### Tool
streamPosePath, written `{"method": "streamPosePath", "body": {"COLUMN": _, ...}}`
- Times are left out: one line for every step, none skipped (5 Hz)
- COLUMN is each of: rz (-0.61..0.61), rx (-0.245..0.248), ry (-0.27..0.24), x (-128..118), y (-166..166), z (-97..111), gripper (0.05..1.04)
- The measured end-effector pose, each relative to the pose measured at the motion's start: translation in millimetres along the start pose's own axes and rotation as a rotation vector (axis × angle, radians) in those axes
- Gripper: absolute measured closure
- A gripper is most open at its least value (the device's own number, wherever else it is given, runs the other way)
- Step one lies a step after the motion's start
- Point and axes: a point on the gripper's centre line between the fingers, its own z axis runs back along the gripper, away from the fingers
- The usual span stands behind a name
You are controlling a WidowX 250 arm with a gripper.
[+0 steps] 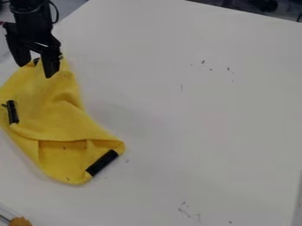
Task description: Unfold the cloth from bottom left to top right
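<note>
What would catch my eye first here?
The rumpled bright yellow cloth at the left of the pale table, with a black strip at its lower right corner and another near its left edge. Then the black two-finger gripper, hanging at the cloth's top end.

Yellow cloth (53, 117), black strips (102, 163) at edges; rumpled, partly folded, spreading camera-ward from beneath gripper (36, 71).

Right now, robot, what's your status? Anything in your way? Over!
End effector open, at top of yellow cloth. Cloth rumpled, partly folded. Orange thing, bottom left corner, looks out of the way. Over.
</note>
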Motion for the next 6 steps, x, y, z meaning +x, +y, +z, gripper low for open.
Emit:
{"method": "streamPosePath", "body": {"rz": -0.003, "rx": -0.023, "ry": 0.031, "x": -3.9, "y": -4.9, "z": -12.5, "gripper": 0.083}}
{"method": "streamPosePath", "body": {"rz": 0.049, "rx": -0.036, "ry": 0.036, "x": -19.9, "y": 0.1, "z": -24.2, "gripper": 0.083}}
{"method": "streamPosePath", "body": {"rz": 0.138, "rx": -0.031, "ry": 0.048, "x": -48.6, "y": 15.4, "z": -30.0, "gripper": 0.083}}
{"method": "streamPosePath", "body": {"rz": 0.186, "rx": -0.014, "ry": 0.043, "x": -67.1, "y": 23.7, "z": -33.5, "gripper": 0.083}}
{"method": "streamPosePath", "body": {"rz": 0.215, "rx": -0.017, "ry": 0.026, "x": -74.5, "y": 31.4, "z": -36.9, "gripper": 0.083}}
{"method": "streamPosePath", "body": {"rz": 0.207, "rx": -0.007, "ry": 0.028, "x": -74.5, "y": 32.8, "z": -36.7, "gripper": 0.132}}
